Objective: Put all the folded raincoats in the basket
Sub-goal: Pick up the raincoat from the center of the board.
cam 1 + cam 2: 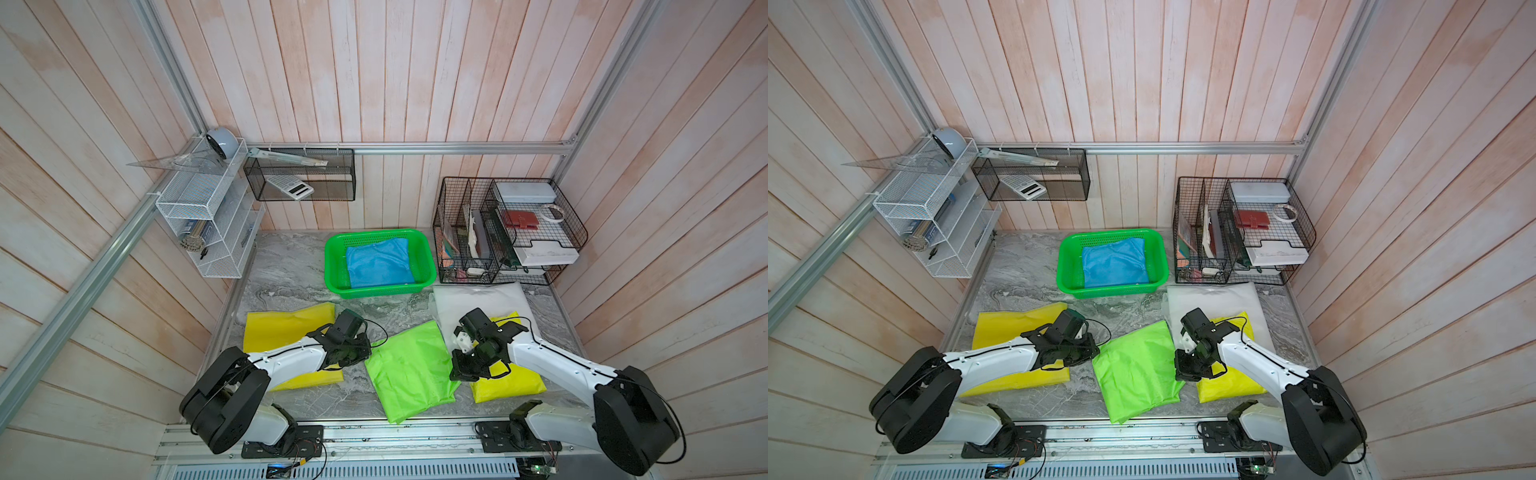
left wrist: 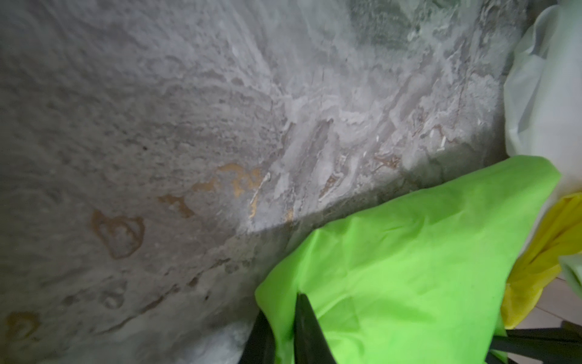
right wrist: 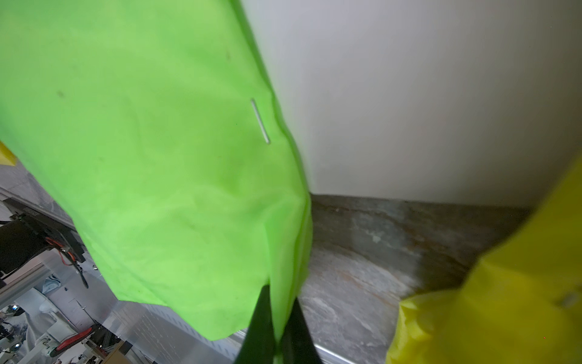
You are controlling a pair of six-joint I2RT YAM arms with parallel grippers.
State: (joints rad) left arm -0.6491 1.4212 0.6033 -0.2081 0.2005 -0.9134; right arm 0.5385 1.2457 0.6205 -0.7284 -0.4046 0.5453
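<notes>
Both arms are on it now! The lime-green raincoat (image 1: 409, 370) lies folded at six o'clock on the counter (image 1: 291, 266), between the two arms. The left pincer (image 2: 282, 304) is clamped on the raincoat's nine-o'clock edge, fabric squeezed between its dark fingers. The right pincer (image 3: 280, 293) is clamped on the three-o'clock edge, with a fold of green pinched tight.

So the grasp is made and the carry comes next. Whether the bundle has left the counter yet is hard to say from a top view; the gripped edges look raised, the middle may rest.

The basket (image 1: 386, 291) waits at twelve o'clock, well apart from the bundle, with open counter between. The next move calls for both arms to rise together and travel toward twelve o'clock in step, keeping the fold from sagging open. They need to clear the near rim, then lower and let go.

Now the count. There is one basket, and it already has a blue raincoat (image 1: 379, 262) lying flat inside. On the counter are a yellow raincoat (image 1: 282, 328) at eight o'clock and a second yellow raincoat (image 1: 511, 382) at four o'clock under the right arm. A white raincoat (image 1: 482, 299) sits at two o'clock. That makes five folded raincoats in all, and two arms.
</notes>
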